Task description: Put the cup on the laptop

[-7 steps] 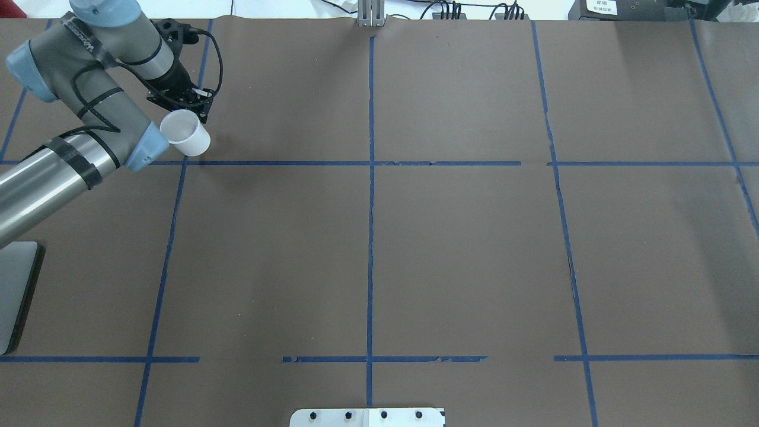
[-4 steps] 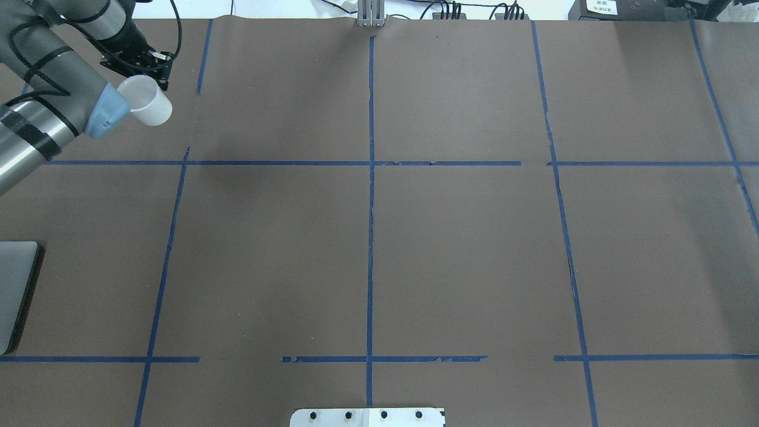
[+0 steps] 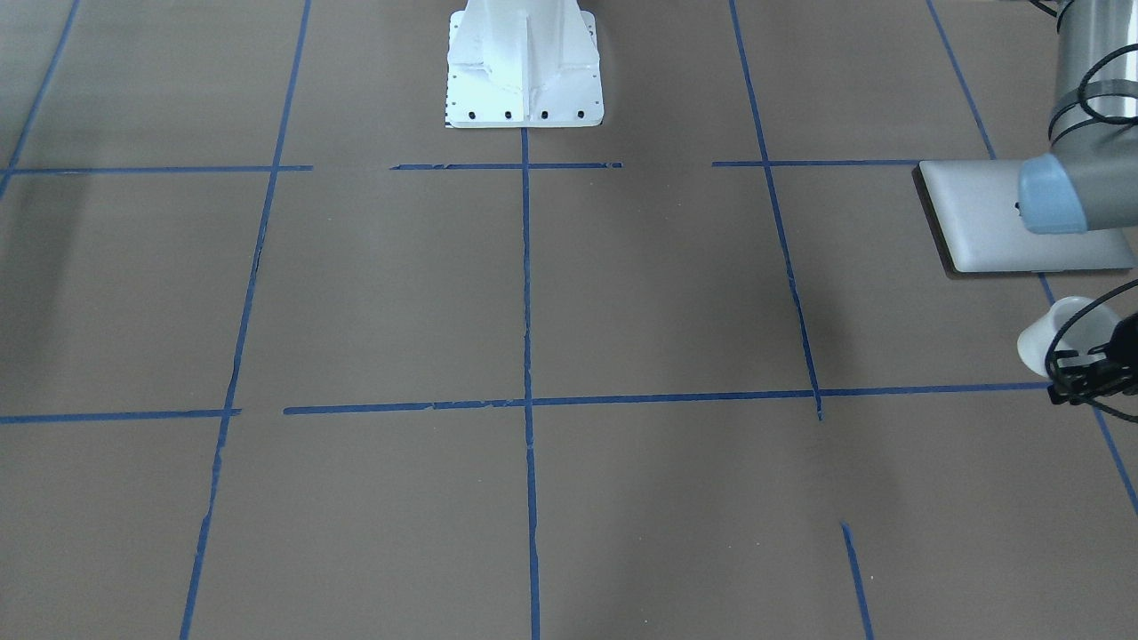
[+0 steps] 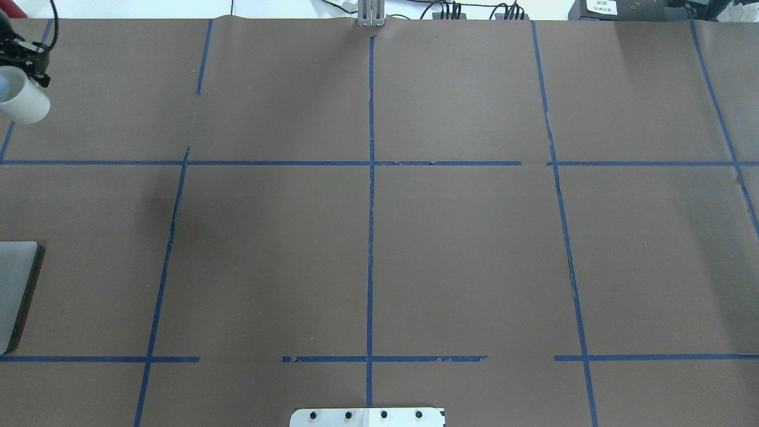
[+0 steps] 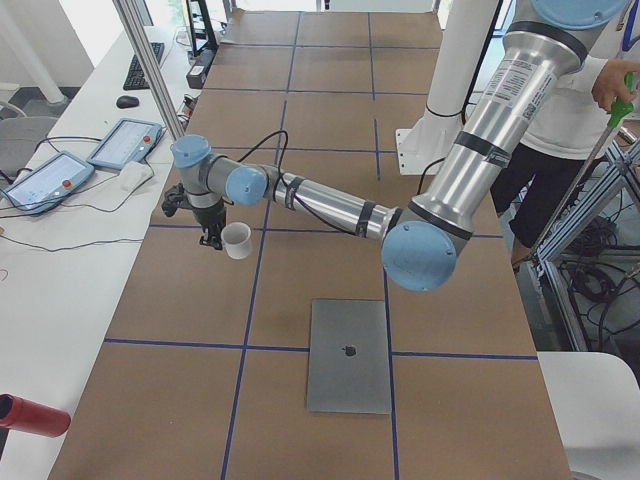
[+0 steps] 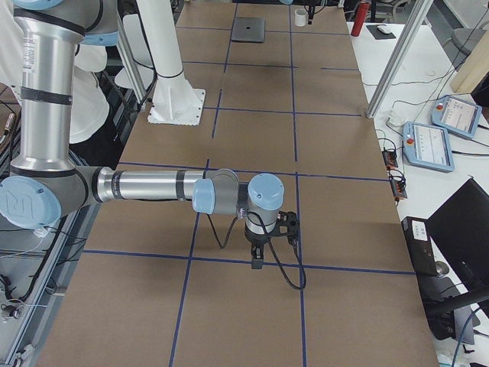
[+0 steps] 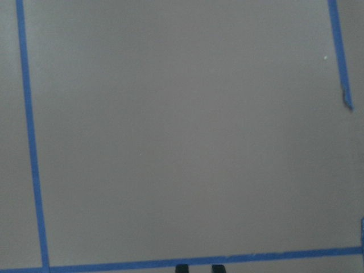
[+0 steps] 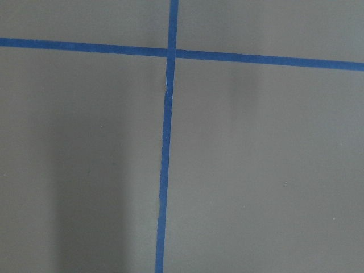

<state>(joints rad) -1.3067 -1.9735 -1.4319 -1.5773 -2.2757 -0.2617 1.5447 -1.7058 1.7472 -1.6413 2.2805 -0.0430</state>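
The white cup point(image 4: 25, 105) hangs above the table at the overhead view's far left edge, carried by my left gripper point(image 4: 29, 70), which is shut on it. The cup also shows in the front view point(image 3: 1056, 336) and the exterior left view point(image 5: 237, 240). The silver-grey laptop point(image 5: 349, 355) lies closed and flat, logo up, nearer the robot than the cup; it also shows in the front view point(image 3: 978, 213) and at the overhead view's left edge point(image 4: 13, 290). The cup is apart from the laptop. My right gripper point(image 6: 257, 264) points down over bare table at the other end; I cannot tell its jaws.
The brown table cover carries a grid of blue tape lines. The white robot base plate point(image 3: 524, 67) sits at the middle of the near edge. Teach pendants point(image 5: 125, 142) and a red object point(image 5: 30, 415) lie on the side desk. A person point(image 5: 590, 110) stands by the robot.
My left arm has swung leftward with the cup, from near the left grid line to the overhead view's left edge. The laptop has not moved.
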